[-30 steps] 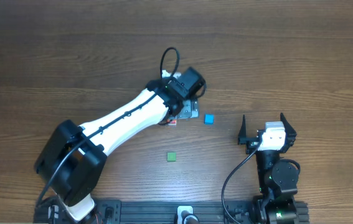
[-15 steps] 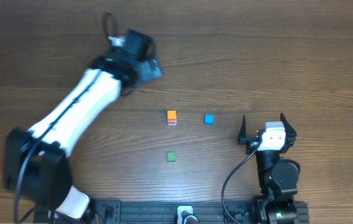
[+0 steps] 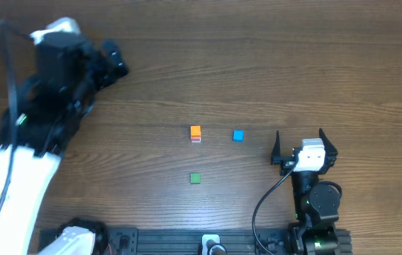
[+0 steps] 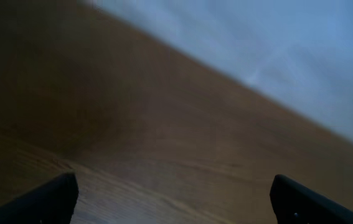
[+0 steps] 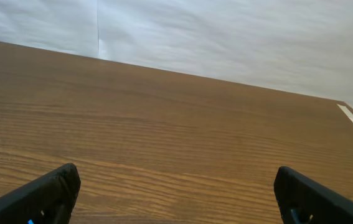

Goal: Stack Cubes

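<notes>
Gaping wide, empty: left tool (image 4: 173, 208), right tool (image 5: 176, 202).

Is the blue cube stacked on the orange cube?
No, the blue cube lies alone on the table, apart from the orange cube.

text: none legible | labels/brands: none legible | numbers: none legible | signs: none legible
</notes>
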You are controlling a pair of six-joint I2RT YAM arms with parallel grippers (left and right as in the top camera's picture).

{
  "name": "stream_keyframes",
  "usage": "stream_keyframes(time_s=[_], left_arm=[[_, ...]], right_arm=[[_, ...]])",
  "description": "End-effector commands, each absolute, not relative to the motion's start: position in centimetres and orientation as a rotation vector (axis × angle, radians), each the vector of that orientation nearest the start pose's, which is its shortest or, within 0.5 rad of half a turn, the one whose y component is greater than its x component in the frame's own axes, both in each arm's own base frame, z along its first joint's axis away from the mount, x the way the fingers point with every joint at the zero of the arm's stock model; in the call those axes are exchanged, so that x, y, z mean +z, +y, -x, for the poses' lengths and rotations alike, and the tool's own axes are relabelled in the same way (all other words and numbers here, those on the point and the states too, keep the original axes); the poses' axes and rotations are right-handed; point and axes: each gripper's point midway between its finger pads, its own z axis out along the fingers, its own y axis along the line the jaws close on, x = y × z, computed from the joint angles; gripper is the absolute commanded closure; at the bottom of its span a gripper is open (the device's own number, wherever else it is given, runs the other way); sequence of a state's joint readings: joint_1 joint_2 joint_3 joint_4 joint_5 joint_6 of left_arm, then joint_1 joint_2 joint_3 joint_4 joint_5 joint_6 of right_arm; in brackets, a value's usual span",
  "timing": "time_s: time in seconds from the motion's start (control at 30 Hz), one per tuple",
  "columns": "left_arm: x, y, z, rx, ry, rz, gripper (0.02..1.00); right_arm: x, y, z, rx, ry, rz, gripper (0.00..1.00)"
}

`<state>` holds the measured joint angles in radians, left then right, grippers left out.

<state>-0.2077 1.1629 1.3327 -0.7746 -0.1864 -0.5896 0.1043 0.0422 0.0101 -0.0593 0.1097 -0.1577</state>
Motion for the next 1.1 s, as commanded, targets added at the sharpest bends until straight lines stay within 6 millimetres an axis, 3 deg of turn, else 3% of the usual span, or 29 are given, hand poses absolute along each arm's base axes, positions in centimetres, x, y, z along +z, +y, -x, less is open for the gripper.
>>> stream_keyframes(time_s=[0.03,0.2,0.47,0.67,0.83,1.1], left_arm=[[35.9,-2.5,-30.8,-0.236,1.973,0.43,0.025],[35.8,-0.9,-27.4,-0.237,1.849,0.385,0.025],[30.7,-0.2,-24.3,-0.228,1.73,0.248,0.023],[26.7,-1.6,-24.1,-0.2,1.654,0.061,0.023],[23.8,-2.3,-24.5,-0.216,1.605,0.004,0.025],[21.5,-2.4,-24.6,-0.219,1.574,-0.005,0.02]], right_arm=[[15.2,0.6,-24.7,-0.131,1.663,0.131,0.007],[15.2,0.6,-24.7,-0.131,1.663,0.131,0.009],[15.2,0.6,-24.7,-0.131,1.663,0.131,0.007],[15.2,0.6,-24.7,-0.131,1.663,0.131,0.007],[15.2,0.6,-24.7,-0.131,1.663,0.131,0.009],[15.2,0.6,-24.7,-0.131,1.663,0.131,0.009]])
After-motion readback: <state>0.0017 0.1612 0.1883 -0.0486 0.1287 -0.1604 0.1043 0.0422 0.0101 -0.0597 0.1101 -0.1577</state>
